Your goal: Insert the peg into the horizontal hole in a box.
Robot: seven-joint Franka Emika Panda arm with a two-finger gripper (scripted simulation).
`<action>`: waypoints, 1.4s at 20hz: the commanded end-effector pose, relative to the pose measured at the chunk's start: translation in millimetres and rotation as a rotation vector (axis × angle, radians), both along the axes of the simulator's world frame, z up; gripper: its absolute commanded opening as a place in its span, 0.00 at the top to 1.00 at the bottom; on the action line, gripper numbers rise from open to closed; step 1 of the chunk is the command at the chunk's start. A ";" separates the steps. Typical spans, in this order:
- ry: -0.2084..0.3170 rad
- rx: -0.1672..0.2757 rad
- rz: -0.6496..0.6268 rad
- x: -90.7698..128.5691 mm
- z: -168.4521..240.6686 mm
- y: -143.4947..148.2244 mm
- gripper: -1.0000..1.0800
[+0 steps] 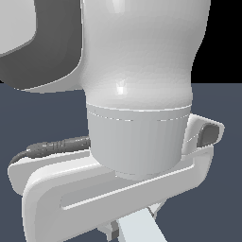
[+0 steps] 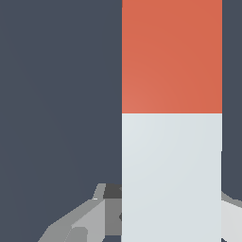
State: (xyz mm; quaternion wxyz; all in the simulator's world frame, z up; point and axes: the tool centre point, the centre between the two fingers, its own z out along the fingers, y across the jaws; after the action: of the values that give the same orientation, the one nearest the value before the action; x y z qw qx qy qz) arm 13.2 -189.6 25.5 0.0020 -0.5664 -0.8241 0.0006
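Observation:
The peg (image 2: 171, 118) fills much of the wrist view, one part red-orange and the other pale grey-white. My gripper (image 2: 171, 208) straddles the pale part, with a grey finger (image 2: 101, 215) pressed against one side and the other finger (image 2: 231, 212) against the opposite side, so it looks shut on the peg. In the exterior view only a pale stub of the peg (image 1: 142, 229) shows under the hand. The box and its hole are out of view.
The robot's white wrist and hand (image 1: 137, 118) block nearly the whole exterior view. Behind them is a dark blue-grey floor (image 1: 217, 208), which also lies behind the peg in the wrist view.

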 end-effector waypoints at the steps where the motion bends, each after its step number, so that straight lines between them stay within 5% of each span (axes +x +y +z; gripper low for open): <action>1: -0.004 -0.001 -0.021 -3.1 6.0 10.2 1.00; 28: -0.004 -0.001 -0.396 -39.5 79.9 194.8 1.00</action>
State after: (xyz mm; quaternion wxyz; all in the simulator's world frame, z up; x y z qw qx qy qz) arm -27.0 -4.1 100.2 0.0012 -0.7104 -0.7038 0.0007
